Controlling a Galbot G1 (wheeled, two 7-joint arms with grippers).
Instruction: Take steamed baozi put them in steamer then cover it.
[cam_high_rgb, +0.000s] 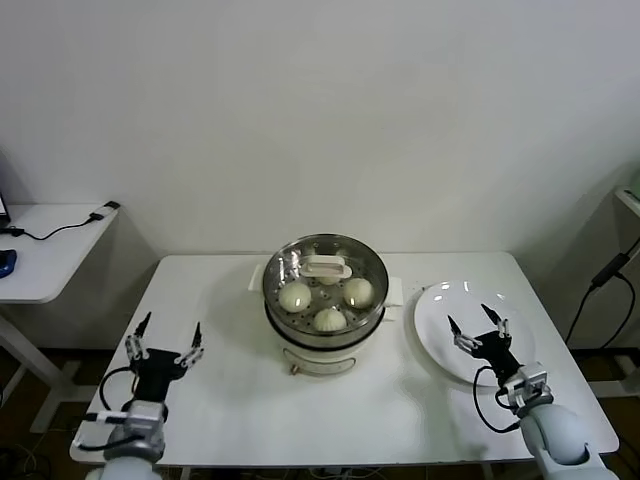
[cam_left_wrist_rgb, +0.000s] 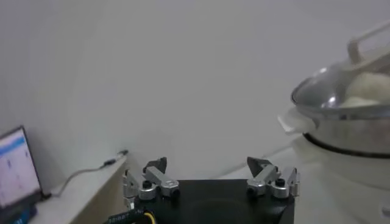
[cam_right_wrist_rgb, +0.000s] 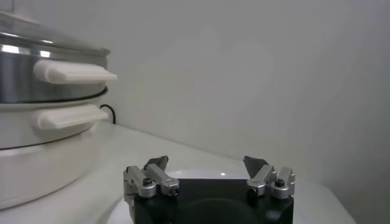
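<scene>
The steel steamer (cam_high_rgb: 325, 310) stands on its white pot base in the middle of the table, with the clear glass cover (cam_high_rgb: 300, 262) resting on it. Through the glass I see four baozi (cam_high_rgb: 296, 296) inside; the cover's white handle hides part of the basket. In the left wrist view the cover (cam_left_wrist_rgb: 332, 91) shows a baozi (cam_left_wrist_rgb: 372, 85) beneath it. My left gripper (cam_high_rgb: 166, 341) is open over the table's front left, well clear of the steamer. My right gripper (cam_high_rgb: 478, 326) is open above the white plate, holding nothing. The steamer (cam_right_wrist_rgb: 49, 73) is off to the side in the right wrist view.
A flat white plate (cam_high_rgb: 440, 310) lies right of the steamer, under my right gripper. A white side desk (cam_high_rgb: 50, 250) with a cable and a laptop (cam_left_wrist_rgb: 15, 167) stands to the left. The table edge runs just in front of both arms.
</scene>
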